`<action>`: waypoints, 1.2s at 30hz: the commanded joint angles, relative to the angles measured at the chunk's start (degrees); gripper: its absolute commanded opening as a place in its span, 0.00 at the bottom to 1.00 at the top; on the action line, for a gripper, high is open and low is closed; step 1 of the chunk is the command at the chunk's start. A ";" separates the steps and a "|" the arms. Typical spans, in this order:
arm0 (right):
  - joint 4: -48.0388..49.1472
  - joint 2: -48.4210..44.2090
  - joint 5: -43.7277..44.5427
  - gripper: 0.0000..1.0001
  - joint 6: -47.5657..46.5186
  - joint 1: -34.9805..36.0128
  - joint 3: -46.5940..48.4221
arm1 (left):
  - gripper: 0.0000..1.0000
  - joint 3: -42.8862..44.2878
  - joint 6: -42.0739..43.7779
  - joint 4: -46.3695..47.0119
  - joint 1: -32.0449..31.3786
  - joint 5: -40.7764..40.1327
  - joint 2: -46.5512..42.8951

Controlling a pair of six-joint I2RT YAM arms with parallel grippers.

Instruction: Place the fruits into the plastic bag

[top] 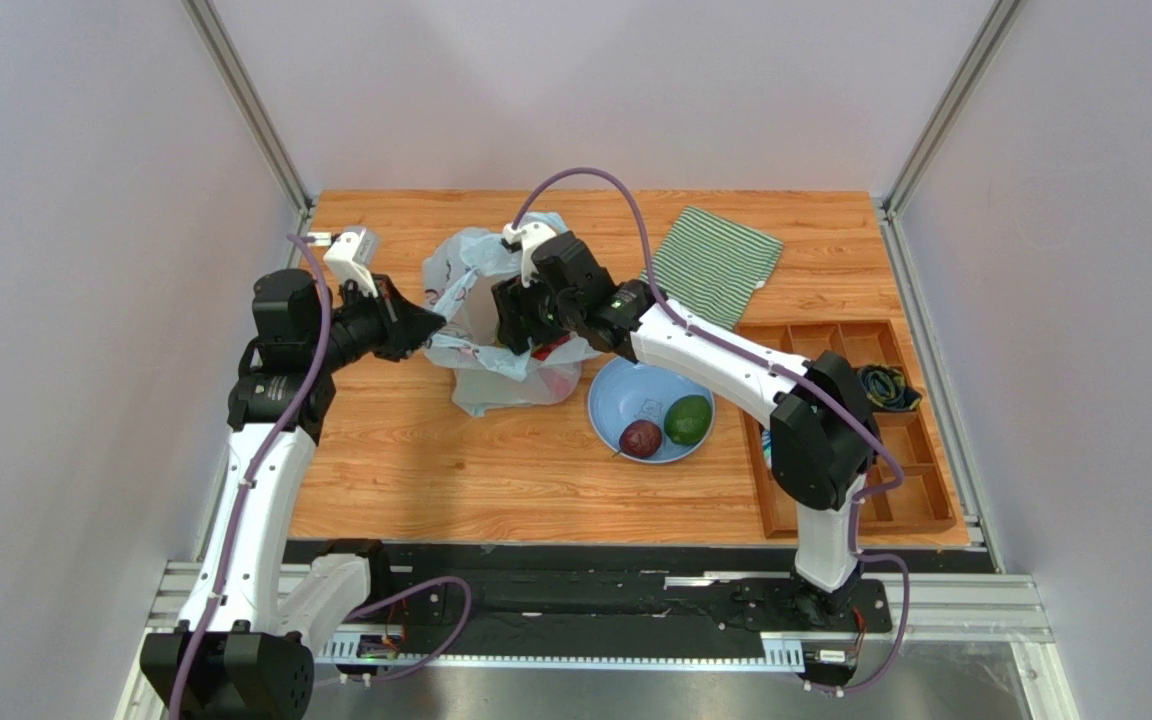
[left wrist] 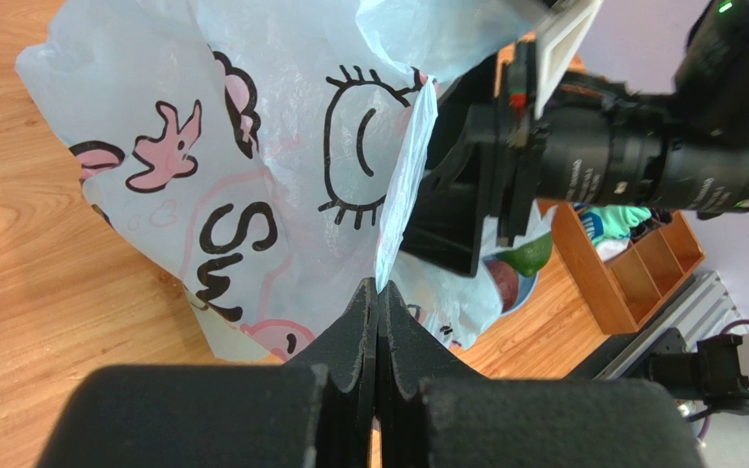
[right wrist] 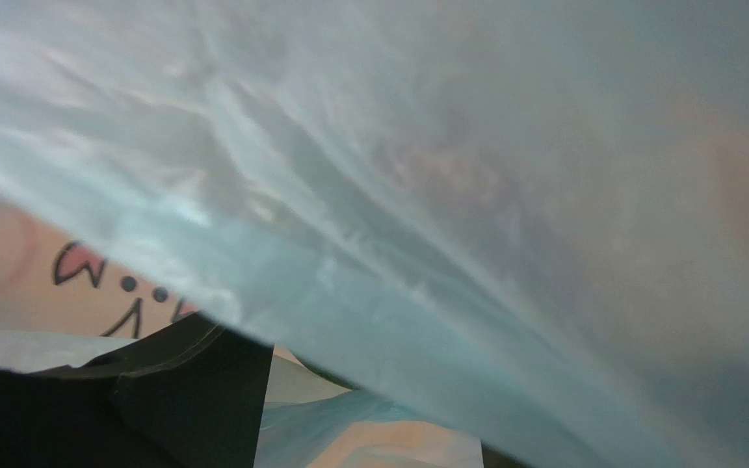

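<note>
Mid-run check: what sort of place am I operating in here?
Most likely a lab test cell, not a home. A wooden tabletop is boxed in by plain pale walls on aluminium posts. The left arm and right arm are bolted to a metal rail. A divided wooden tray sits alongside.

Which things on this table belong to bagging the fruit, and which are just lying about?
Job in hand:
bag
purple fruit
green fruit

Just lying about:
striped cloth
wooden tray
blue bowl, which only holds the two fruits
</note>
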 commanded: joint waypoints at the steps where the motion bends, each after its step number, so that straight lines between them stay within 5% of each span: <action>1: 0.16 0.72 -0.74 0.19 1.93 0.59 -1.64 | 0.00 0.89 0.07 2.35 0.41 0.56 -0.60; 6: -0.98 1.51 -1.00 0.26 2.11 0.86 -1.73 | 0.00 0.90 -0.10 2.35 0.41 0.74 -0.34; 16: -2.56 3.45 -3.47 0.76 1.06 1.21 0.82 | 0.00 0.90 -0.10 2.35 0.41 0.74 -0.25; 26: -2.74 2.57 -3.29 0.84 0.44 1.56 2.05 | 0.00 0.90 -0.19 2.35 0.41 0.91 -0.34; 36: -0.81 -1.12 -4.61 0.82 0.88 1.47 1.44 | 0.00 0.90 -0.10 2.26 0.41 0.74 -0.43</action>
